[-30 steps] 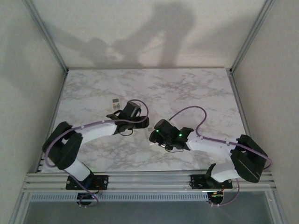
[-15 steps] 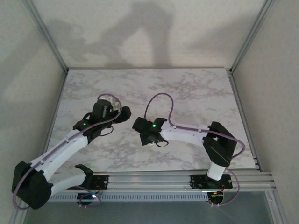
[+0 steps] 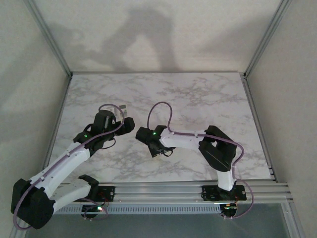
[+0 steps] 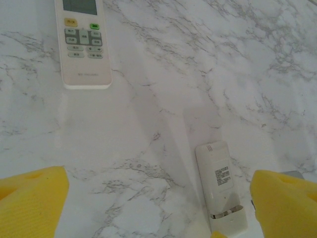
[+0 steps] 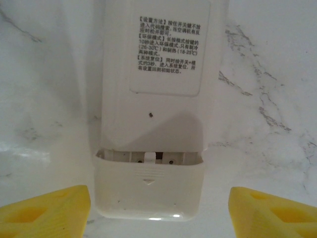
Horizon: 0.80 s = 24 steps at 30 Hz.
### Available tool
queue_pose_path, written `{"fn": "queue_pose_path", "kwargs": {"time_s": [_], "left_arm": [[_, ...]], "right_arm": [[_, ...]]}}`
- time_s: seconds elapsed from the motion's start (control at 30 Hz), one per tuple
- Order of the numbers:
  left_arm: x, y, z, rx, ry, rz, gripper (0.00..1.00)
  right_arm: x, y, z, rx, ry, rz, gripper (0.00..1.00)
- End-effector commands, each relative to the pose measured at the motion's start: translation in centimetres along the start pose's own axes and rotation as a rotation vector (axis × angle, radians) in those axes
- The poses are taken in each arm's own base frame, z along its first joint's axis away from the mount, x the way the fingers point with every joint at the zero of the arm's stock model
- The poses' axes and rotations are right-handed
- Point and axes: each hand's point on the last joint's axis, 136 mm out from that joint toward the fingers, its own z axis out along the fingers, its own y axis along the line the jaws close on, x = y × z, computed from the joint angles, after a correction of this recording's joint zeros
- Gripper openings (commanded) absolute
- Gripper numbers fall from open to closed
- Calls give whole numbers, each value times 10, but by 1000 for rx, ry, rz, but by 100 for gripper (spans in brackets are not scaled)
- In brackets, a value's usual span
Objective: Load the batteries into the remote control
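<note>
Over the last second I swung the left arm's elbow down and back, shifting the left tool [image 3: 124, 123] leftward, and ran the right tool [image 3: 151, 144] leftward over the desk [image 3: 208, 99].

Your table [image 4: 208, 64] is white with grey marble veins. The remote control [image 5: 148, 119] at frame centre is plain white with black print on its label; the white handset [image 4: 82, 44] at upper left carries one yellow button, one green, the rest grey.
</note>
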Motion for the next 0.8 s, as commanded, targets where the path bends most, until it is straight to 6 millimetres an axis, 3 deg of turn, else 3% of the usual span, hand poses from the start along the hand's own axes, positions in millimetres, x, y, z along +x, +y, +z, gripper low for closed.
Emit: {"fn": "queue_pose_path", "kwargs": {"time_s": [0.0, 0.53, 0.63, 0.77], "left_arm": [[7, 7, 2, -14, 28, 3, 95], [14, 14, 6, -27, 41, 2, 98], [14, 13, 7, -23, 43, 1, 99], [16, 13, 8, -21, 46, 0, 99]], "right_arm": [[0, 0, 1, 42, 2, 9, 72], [8, 8, 20, 33, 33, 34, 57], [8, 7, 16, 22, 24, 36, 50], [5, 6, 2, -17, -4, 36, 50]]}}
